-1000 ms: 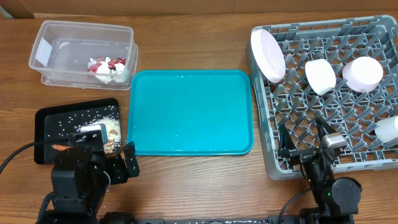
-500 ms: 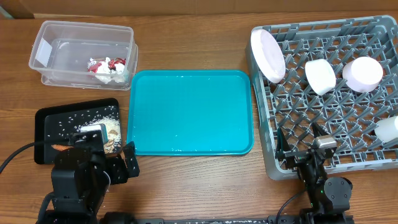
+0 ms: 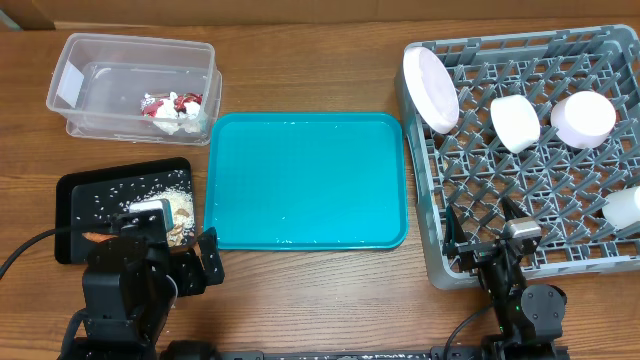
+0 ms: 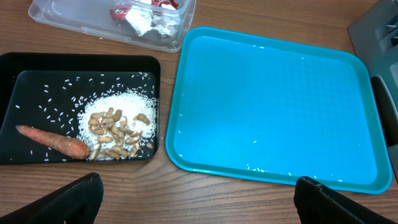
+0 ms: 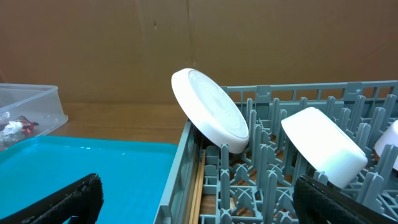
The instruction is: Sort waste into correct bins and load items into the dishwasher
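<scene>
Rack (image 3: 425, 235): grey lattice on the right, with a white plate (image 3: 431, 90) on edge at its far-left corner and two bowls (image 3: 515, 124) tipped on the pegs.
Tub (image 3: 62, 90): clear, far left, with a red wrapper (image 3: 185, 101) and paper (image 3: 170, 120) inside.
Black tray (image 4: 12, 65): holds a carrot (image 4: 53, 140), nuts (image 4: 115, 134) and rice (image 4: 121, 102).
Left gripper (image 4: 198, 194): spread wide, empty.
Right gripper (image 5: 196, 191): wide apart too, empty.
Cut off: the cup (image 3: 625, 208) by the frame edge; the chopsticks (image 5: 199, 183) are only partly seen.

Bright, even, diffuse from overhead. Soft, short shadows beside tub (image 3: 75, 60) and rack (image 3: 440, 260). Stray rice grains on teal tray (image 4: 273, 106). Sharp at table level; blurred, dark fingertips (image 4: 68, 202) at bottom corners of wrist views.
</scene>
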